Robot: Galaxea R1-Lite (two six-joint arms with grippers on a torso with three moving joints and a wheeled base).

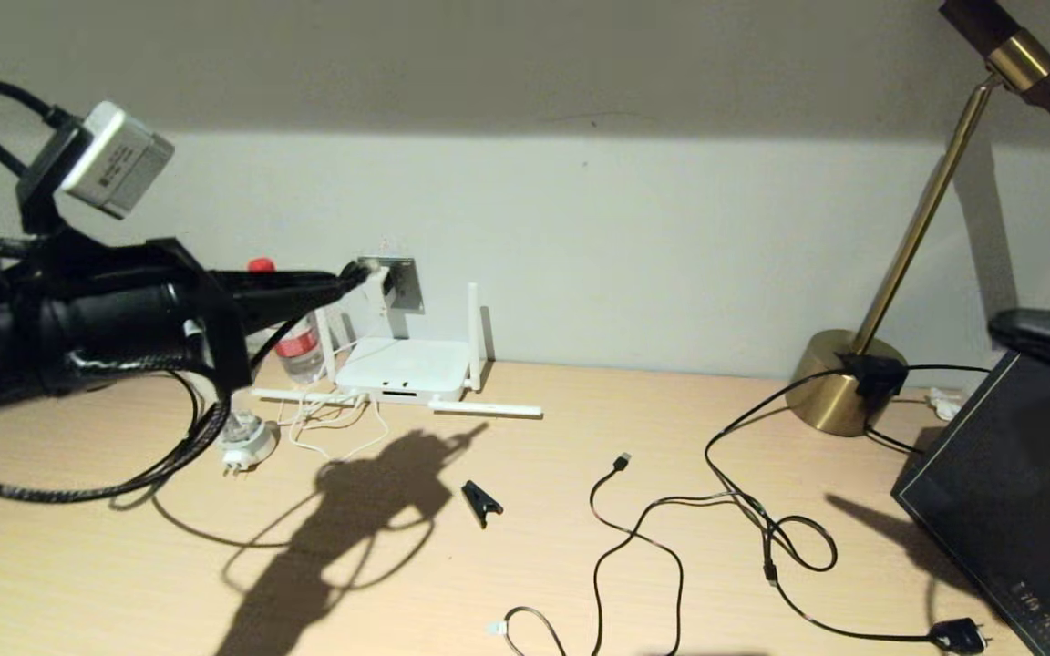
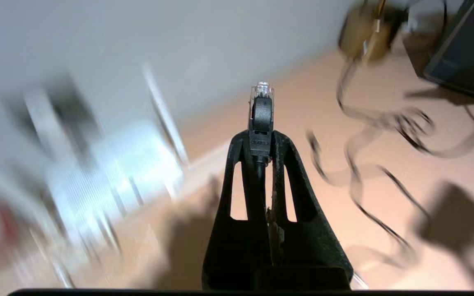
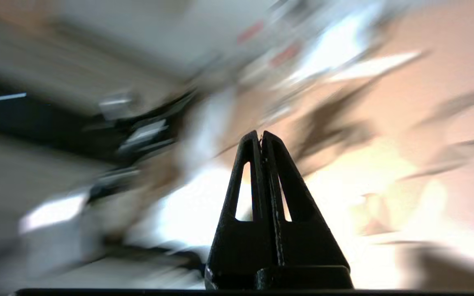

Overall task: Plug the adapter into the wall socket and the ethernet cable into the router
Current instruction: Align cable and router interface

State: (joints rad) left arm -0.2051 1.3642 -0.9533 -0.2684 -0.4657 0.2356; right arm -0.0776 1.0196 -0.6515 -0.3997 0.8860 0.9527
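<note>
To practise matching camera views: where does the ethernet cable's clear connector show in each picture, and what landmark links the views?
Head view: hidden at the left gripper, before the wall socket.
Left wrist view: ethernet cable connector pokes past the shut fingertips, centre.
Right wrist view: not seen.
Shared landmark: the router, blurred in the left wrist view.

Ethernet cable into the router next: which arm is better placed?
Left. The left gripper is shut on the ethernet cable, clear connector tip forward, raised near the router. The right gripper is shut and empty.

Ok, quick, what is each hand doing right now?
Left hand: shut on the thick black ethernet cable with clear clip connector.
Right hand: shut, empty.
</note>
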